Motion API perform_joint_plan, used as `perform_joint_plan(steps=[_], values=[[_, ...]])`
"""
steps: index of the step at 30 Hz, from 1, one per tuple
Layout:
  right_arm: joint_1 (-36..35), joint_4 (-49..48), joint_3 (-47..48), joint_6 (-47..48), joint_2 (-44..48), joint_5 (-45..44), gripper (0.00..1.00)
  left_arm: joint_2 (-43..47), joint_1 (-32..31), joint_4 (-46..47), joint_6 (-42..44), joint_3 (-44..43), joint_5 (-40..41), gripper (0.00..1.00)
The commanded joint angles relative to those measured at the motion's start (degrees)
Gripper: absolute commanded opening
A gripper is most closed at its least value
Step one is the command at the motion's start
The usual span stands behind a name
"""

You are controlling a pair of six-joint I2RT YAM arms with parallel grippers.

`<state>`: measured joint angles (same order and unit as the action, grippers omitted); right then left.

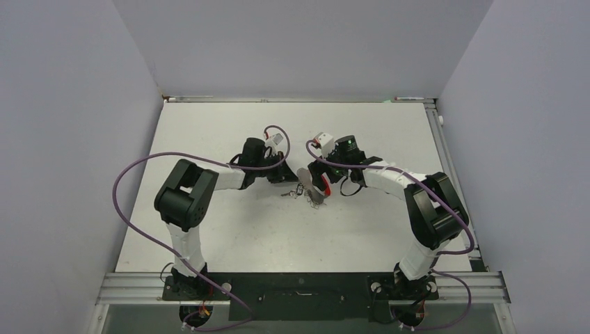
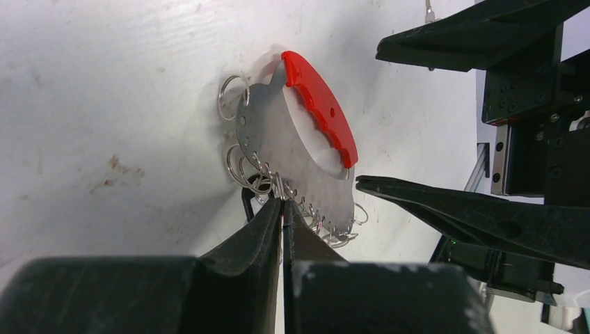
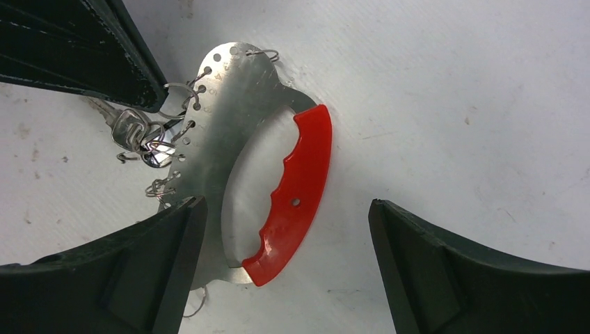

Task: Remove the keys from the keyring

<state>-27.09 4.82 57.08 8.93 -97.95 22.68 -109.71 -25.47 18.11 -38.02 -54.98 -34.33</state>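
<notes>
The keyring is a curved grey metal band [image 3: 229,111] with a bright red grip [image 3: 296,188] and several thin wire rings along its holed edge. It lies flat on the table, and shows in the top view [image 1: 312,189]. A pale silvery key [image 3: 127,129] and a darker key head [image 3: 158,154] hang bunched on the rings. My left gripper [image 2: 282,200] is shut, pinching a wire ring at the edge of the band [image 2: 278,139]; the keys are hidden behind its fingers there. My right gripper [image 3: 282,209] is open and empty, with its jaws on either side of the band's near end and not touching it.
The table [image 1: 229,229] is white, with side walls close on both sides. Purple cables [image 1: 132,174] loop from both arms. The left gripper's finger [image 3: 90,49] fills the top left corner of the right wrist view. The right gripper's open fingers [image 2: 473,216] sit close beside the band.
</notes>
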Motion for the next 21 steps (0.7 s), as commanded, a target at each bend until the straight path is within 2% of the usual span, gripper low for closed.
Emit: perform_joint_plan(steps=[1,3,5,8,12,16,17,18,21], values=[[0.4,0.7,1.7,1.3,0.4,-4.1,0.9,-1.7,-3.0,-0.7,4.1,-5.1,1.1,0.0],[1.2,1.6,2.4,1.3,0.5,-3.7,0.9,-2.5,-3.8,-2.6,5.6,-6.4,1.9,0.01],[2.5,1.9,3.0,0.6,0.7,-2.7,0.9,-3.1,-4.1,-3.9,6.7,-7.8,2.2,0.09],[5.0,2.3,3.2,-0.6,1.6,-0.1,0.9,-2.9,-4.1,-7.0,9.6,-10.2,1.6,0.29],[9.1,2.5,2.7,-1.6,4.2,3.5,0.9,1.2,-3.7,-15.4,18.0,-13.0,2.9,0.57],[13.6,2.7,2.0,-1.4,8.1,7.4,0.9,5.3,-1.7,-29.1,26.5,-18.5,3.9,0.88],[14.6,3.0,1.9,-1.4,9.4,8.4,0.9,6.2,-0.7,-32.3,28.0,-19.8,3.8,0.91],[15.6,3.2,2.1,-1.5,10.2,9.2,0.9,7.2,1.0,-35.0,29.3,-20.8,3.9,0.99],[19.3,3.4,2.2,-1.9,12.6,11.7,0.9,9.7,6.5,-39.5,30.5,-22.3,1.8,0.96]])
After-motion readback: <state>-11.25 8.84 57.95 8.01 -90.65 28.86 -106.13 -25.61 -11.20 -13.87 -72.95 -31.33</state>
